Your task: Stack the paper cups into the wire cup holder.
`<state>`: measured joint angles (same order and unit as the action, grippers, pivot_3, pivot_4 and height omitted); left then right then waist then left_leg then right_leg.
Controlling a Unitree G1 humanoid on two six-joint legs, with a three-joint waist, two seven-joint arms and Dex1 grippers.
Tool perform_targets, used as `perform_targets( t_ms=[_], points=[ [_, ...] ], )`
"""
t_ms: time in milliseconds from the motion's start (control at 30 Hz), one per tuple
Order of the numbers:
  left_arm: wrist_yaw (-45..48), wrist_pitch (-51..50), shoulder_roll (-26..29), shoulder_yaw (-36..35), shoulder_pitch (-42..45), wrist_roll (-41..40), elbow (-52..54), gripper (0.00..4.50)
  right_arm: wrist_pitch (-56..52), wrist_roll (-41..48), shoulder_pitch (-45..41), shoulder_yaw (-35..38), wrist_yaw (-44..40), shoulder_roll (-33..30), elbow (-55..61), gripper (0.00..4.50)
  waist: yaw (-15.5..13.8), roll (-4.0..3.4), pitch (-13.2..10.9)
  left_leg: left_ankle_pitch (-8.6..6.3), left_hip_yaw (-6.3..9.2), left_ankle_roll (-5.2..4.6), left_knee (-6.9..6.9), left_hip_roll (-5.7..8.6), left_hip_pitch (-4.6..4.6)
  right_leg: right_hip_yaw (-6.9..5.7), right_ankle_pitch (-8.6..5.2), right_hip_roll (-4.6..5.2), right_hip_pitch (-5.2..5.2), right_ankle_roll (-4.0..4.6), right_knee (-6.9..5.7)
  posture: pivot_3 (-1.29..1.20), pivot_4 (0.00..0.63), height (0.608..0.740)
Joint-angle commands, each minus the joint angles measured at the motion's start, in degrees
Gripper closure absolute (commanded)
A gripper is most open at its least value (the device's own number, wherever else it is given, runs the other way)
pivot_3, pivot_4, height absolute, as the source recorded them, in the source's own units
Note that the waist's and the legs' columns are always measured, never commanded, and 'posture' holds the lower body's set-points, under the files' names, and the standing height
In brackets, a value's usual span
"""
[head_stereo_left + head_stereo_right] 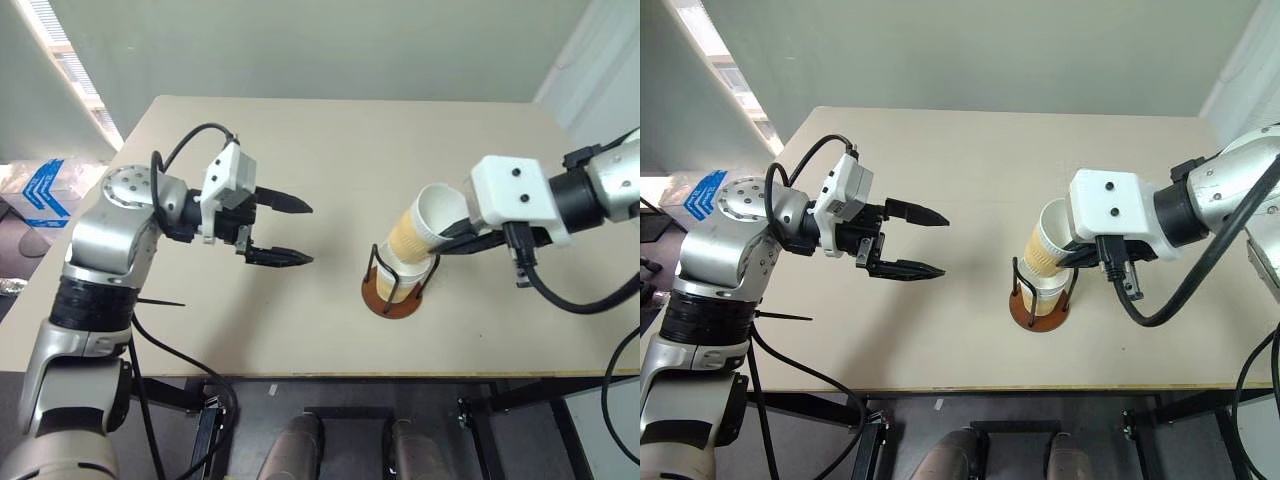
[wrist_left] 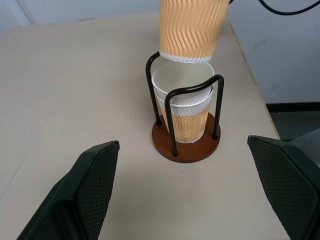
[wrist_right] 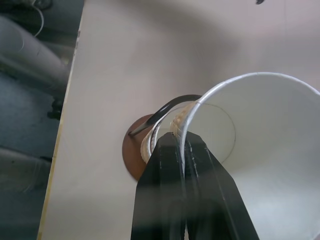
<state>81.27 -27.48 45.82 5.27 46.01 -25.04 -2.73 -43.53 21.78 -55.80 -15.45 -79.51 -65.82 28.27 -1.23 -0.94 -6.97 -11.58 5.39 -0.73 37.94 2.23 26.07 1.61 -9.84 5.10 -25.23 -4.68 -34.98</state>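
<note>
The wire cup holder (image 1: 383,291) stands on its reddish-brown disc near the table's front edge, right of centre. Two paper cups (image 2: 186,114) sit nested inside its black loops. A third tan paper cup (image 1: 415,231) hangs tilted just above the holder's mouth, its base over the nested cups. My right gripper (image 3: 184,148) is shut on this cup's rim, one finger inside the white wall and one outside. My left gripper (image 1: 300,232) hovers open and empty to the left of the holder, its fingers (image 2: 95,190) pointing at it from a distance.
The beige table (image 1: 330,140) ends close in front of the holder, and its right edge passes under the right arm. A blue-printed box (image 1: 42,190) sits off the table's left side. Black table-frame bars run under the front edge.
</note>
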Motion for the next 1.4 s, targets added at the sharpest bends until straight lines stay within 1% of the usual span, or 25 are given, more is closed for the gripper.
perform_targets(
  t_ms=[33,300,333,433,567,600,667,733,767,867,1067,1133,1233,1400],
  points=[
    [0.15,0.48,0.21,-0.80,1.03,-0.24,1.04,0.00,3.89,-3.49,0.89,-1.37,-1.10,-0.53,-0.38,4.47,0.01,0.00,0.00,-0.01,0.00,0.01,0.00,0.00,-0.01,0.00,0.01,0.00,0.00,0.02,-0.01,0.00,0.150,0.740],
    [-0.27,0.07,0.40,-0.93,1.05,-0.06,1.42,0.00,6.68,-7.04,3.23,-3.15,-1.24,1.33,-1.17,4.47,0.05,0.00,0.00,0.00,0.00,0.01,0.02,-0.01,-0.06,-0.02,0.11,0.00,-0.01,0.16,-0.05,0.00,0.150,0.740],
    [-0.42,0.10,0.35,-0.87,1.13,0.08,1.36,0.00,6.67,-7.61,3.17,-3.50,-0.68,2.13,-1.53,4.29,0.06,0.00,0.00,0.00,0.00,0.00,0.02,-0.01,-0.06,-0.03,0.13,0.00,-0.01,0.19,-0.04,0.00,0.150,0.740],
    [-0.69,0.12,0.25,-0.69,1.17,0.35,1.36,0.00,5.96,-8.63,2.27,-3.37,0.88,4.54,-2.72,3.61,0.15,0.00,0.00,0.00,0.00,-0.05,0.02,-0.02,-0.09,-0.03,0.22,0.00,-0.01,0.29,-0.04,0.00,0.150,0.740],
    [-1.00,0.38,0.19,-0.64,1.19,0.71,1.37,0.00,4.09,-8.86,-0.26,-1.60,2.57,6.94,-5.50,2.19,0.18,0.00,0.00,0.03,0.01,-0.11,0.01,-0.02,-0.09,-0.04,0.28,0.00,-0.03,0.33,-0.05,0.00,0.150,0.740],
    [-1.25,0.76,0.06,-0.62,1.20,1.00,1.15,0.00,2.43,-8.31,-1.52,-0.21,4.07,8.14,-7.19,1.92,0.22,0.00,0.00,0.03,0.01,-0.12,0.01,-0.02,-0.08,-0.03,0.32,0.00,-0.05,0.36,-0.04,0.00,0.150,0.740],
    [-2.17,1.27,-0.13,-0.77,1.00,1.56,0.85,0.00,-0.40,-7.17,-3.03,2.96,7.10,9.86,-9.79,1.23,0.22,0.00,0.00,0.04,0.01,-0.14,0.00,-0.02,-0.09,-0.03,0.34,-0.01,-0.06,0.39,-0.05,0.00,0.150,0.740],
    [-2.97,1.19,-0.14,-1.12,0.60,1.77,0.87,0.00,-3.58,-6.00,-3.30,5.74,9.39,10.61,-10.86,0.48,0.10,0.00,0.00,0.06,0.03,-0.15,-0.02,-0.02,-0.08,-0.05,0.35,-0.01,-0.06,0.41,-0.04,0.00,0.150,0.740],
    [-3.79,0.90,-0.17,-1.59,0.30,1.85,0.77,0.00,-6.35,-4.44,-2.46,8.33,10.44,10.63,-11.01,0.20,0.00,0.01,0.00,0.07,0.03,-0.14,-0.02,-0.02,-0.06,-0.06,0.35,0.00,-0.06,0.41,-0.04,0.00,0.150,0.740],
    [-7.25,-0.50,-0.43,-3.35,-0.63,1.57,0.55,0.00,-11.96,-2.05,3.27,14.89,13.69,9.13,-9.67,0.20,-0.18,0.04,0.02,0.15,0.04,0.09,-0.03,-0.01,-0.04,-0.08,0.35,0.00,-0.03,0.42,-0.01,0.00,0.150,0.740],
    [-14.15,-3.38,-2.02,-6.93,-2.60,0.00,1.63,0.00,-14.40,-1.19,17.85,24.97,21.59,9.21,-5.55,0.20,-0.15,0.03,0.00,0.06,-0.01,0.24,-0.03,-0.01,-0.04,-0.05,0.33,0.01,-0.06,0.31,-0.03,0.00,0.150,0.740],
    [-16.63,-4.73,-2.75,-8.59,-3.48,-0.74,2.18,0.00,-13.87,-1.85,21.73,28.65,26.02,11.24,-5.29,0.20,-0.15,0.05,0.00,0.07,-0.01,0.26,-0.06,-0.04,-0.05,-0.07,0.35,0.00,-0.07,0.24,-0.02,0.00,0.150,0.740],
    [-21.67,-5.08,-3.88,-10.75,-5.54,-0.20,2.08,0.00,-13.84,-3.24,25.01,33.59,34.80,16.51,-6.92,0.20,0.03,0.05,0.00,0.08,-0.03,0.26,-0.06,-0.04,-0.12,-0.01,0.41,0.00,-0.04,0.11,-0.01,0.00,0.150,0.740],
    [-28.42,-5.30,-6.34,-12.62,-7.65,0.11,2.24,0.00,-14.15,-2.79,26.21,36.78,43.71,23.19,-7.21,0.20,0.11,0.04,-0.01,0.25,-0.05,0.06,-0.06,-0.01,-0.21,0.05,0.54,-0.01,0.04,0.06,-0.02,0.00,0.150,0.740]
  ],
)
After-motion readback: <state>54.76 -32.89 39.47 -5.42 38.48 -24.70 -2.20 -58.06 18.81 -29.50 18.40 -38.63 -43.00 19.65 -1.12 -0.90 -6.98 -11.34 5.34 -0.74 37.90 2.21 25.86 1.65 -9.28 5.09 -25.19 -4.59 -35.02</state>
